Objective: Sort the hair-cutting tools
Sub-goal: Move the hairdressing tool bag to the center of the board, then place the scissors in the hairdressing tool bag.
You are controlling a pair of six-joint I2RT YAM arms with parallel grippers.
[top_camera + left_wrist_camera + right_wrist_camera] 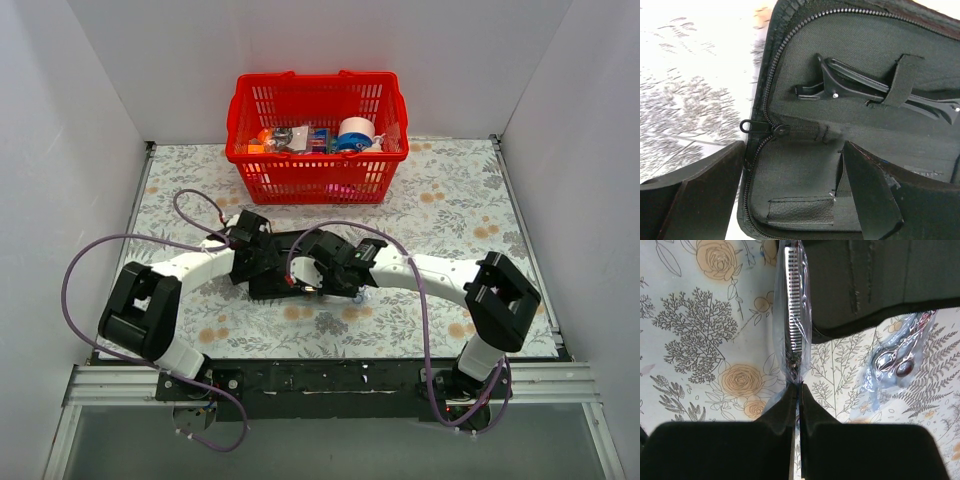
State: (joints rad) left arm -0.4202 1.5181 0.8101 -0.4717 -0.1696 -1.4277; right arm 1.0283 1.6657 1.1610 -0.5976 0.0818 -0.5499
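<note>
Since the toothed scissors (792,315) sit inside a clear film sleeve, they will probably handle as a light, stiff steel piece in a slippery skin. The film may slide over the metal, so a pinch across the flat near the pivot looks safer than one on loose film. The right gripper (797,390) is clenched on their lower end at the bottom centre of its wrist view. The blades run straight up the frame, over the flowered cloth (700,330) and past the edge of the black pouch (865,285). The second scissors (897,362) lie on the cloth at centre right, wrapped in crinkled film. In the left wrist view the black clip (860,87) is tucked under an elastic strap (902,80) inside the open pouch, upper right. The left gripper (795,145) stands released, its fingers astride the zip (747,126) edge and holding nothing. Whether the right fingers hold handle or only film I cannot tell. Glare blurs the second pair's loops, and in the top view the arms cover all but part of that pair below the red basket (300,175).
</note>
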